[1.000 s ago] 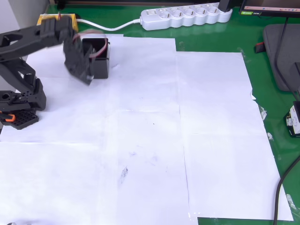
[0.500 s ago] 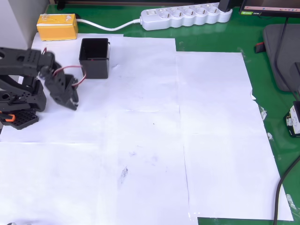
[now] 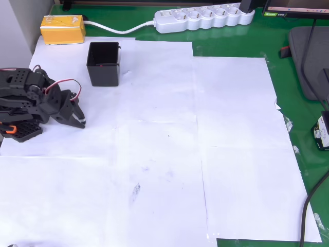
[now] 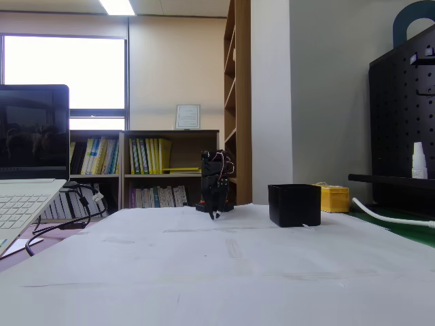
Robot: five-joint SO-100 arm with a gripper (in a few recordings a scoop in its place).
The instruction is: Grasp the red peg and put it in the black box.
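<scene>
Paper sheets (image 3: 154,154) cover a green table (image 3: 288,62); bookshelves (image 4: 146,170) stand behind; tool (image 3: 77,119) clenched, empty.

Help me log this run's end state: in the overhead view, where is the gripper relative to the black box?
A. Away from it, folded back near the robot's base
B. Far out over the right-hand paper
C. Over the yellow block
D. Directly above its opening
A: the gripper sits low beside the arm's base, clear of the black box.
</scene>
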